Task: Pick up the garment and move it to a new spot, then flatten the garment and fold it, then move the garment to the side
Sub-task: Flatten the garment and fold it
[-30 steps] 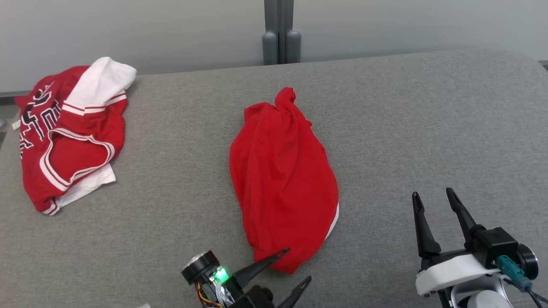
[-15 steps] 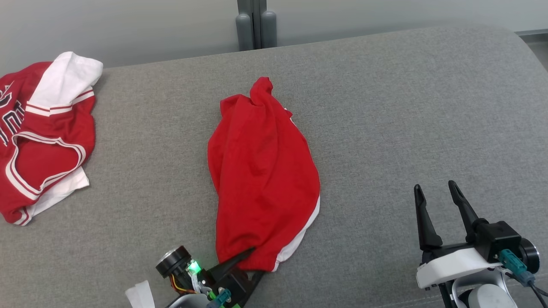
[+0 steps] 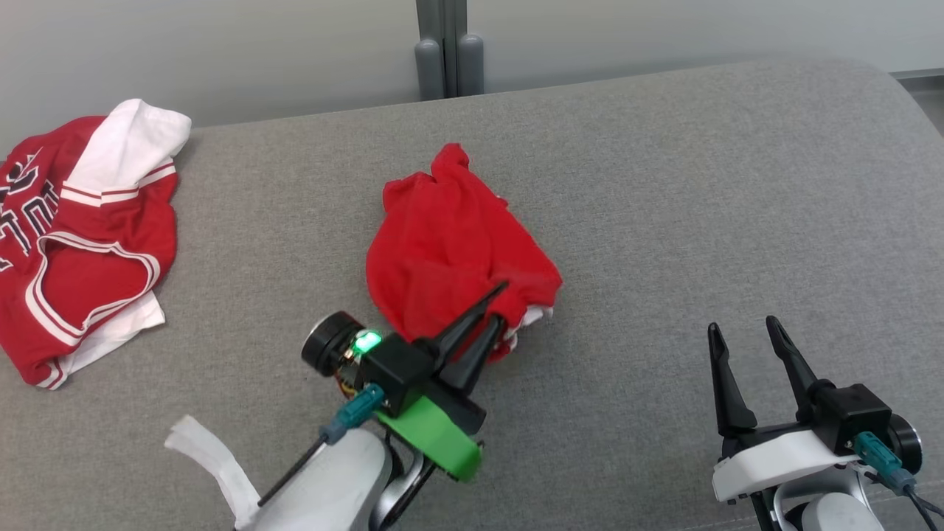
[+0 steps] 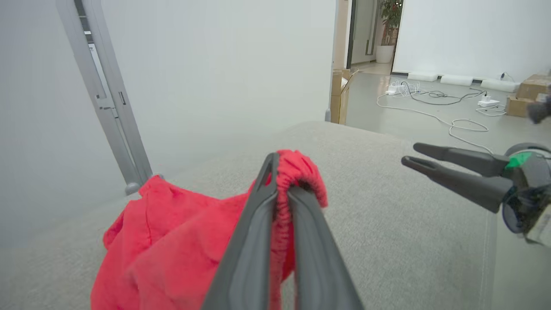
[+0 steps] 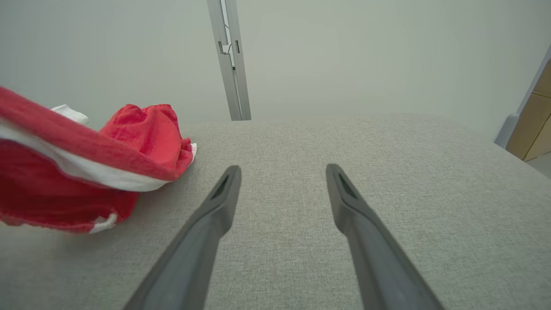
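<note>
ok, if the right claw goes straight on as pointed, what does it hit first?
Looks free: right claw points along bare grey cushion, red garment off to its left. Past the far edge, probably the wall; depth unclear.

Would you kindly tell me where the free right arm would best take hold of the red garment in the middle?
Probably the white-trimmed hem of the garment, at its right corner beside the left gripper, whose jaws are shut on the cloth there. Come in low from the right: that edge faces the open right gripper and looks lifted off the cushion.
</note>
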Available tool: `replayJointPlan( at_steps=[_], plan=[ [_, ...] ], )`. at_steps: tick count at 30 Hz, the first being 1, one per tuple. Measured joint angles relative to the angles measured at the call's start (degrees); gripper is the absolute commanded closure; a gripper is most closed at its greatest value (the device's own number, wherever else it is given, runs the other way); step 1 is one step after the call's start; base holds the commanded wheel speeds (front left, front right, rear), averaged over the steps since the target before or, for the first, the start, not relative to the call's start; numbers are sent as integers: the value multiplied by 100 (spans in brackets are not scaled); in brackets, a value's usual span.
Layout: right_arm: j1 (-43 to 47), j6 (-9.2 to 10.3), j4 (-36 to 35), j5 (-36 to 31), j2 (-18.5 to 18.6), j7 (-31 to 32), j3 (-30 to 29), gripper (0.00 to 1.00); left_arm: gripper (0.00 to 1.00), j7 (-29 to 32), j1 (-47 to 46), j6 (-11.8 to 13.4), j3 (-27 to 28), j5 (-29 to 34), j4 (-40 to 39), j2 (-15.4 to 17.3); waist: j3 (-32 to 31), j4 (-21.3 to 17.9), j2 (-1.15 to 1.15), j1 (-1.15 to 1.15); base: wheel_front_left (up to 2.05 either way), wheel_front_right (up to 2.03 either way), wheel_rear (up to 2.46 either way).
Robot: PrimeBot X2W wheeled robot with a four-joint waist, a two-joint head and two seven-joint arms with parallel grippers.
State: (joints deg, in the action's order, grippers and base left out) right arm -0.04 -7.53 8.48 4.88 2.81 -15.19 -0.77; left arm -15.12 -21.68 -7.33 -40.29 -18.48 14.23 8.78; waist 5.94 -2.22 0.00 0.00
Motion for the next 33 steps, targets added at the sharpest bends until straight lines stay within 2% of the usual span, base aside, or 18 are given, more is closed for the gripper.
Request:
replayJointPlan(
  at_steps=[3, 9, 14, 19, 26, 29, 33],
  plan=[
    [-10, 0, 15, 8, 2, 0, 67, 0, 100, -1, -294, -5, 177, -308, -237, -246, -19, -39, 0, 0, 0, 0, 0],
    [-84, 0, 47, 79, 1, 0, 197, 0, 100, 0, -917, -5, 435, -754, -445, -528, -25, -198, 0, 0, 0, 0, 0],
    [-158, 0, 77, 159, 1, 0, 296, 0, 100, 0, -1480, 90, 594, -1171, -667, -572, 5, -376, 0, 0, 0, 0, 0],
    [-206, 0, 109, 202, 2, 0, 375, 0, 100, 0, -1969, 548, 385, -2126, -1213, -590, 36, -577, 0, 0, 0, 0, 0],
    [-285, 0, 134, 218, 2, 0, 465, 0, 100, -1, -2402, 1312, 550, -3431, -1772, -598, 96, -843, 0, 0, 0, 0, 0],
    [-293, 0, 133, 218, 2, 0, 483, 0, 100, -1, -2417, 1628, 688, -3780, -1852, -600, 134, -909, 0, 0, 0, 0, 0],
    [-323, 0, 119, 219, 1, 0, 455, 0, 100, -2, -2115, 1980, 878, -3767, -1381, -609, 204, -948, 0, 0, 0, 0, 0]
  ],
)
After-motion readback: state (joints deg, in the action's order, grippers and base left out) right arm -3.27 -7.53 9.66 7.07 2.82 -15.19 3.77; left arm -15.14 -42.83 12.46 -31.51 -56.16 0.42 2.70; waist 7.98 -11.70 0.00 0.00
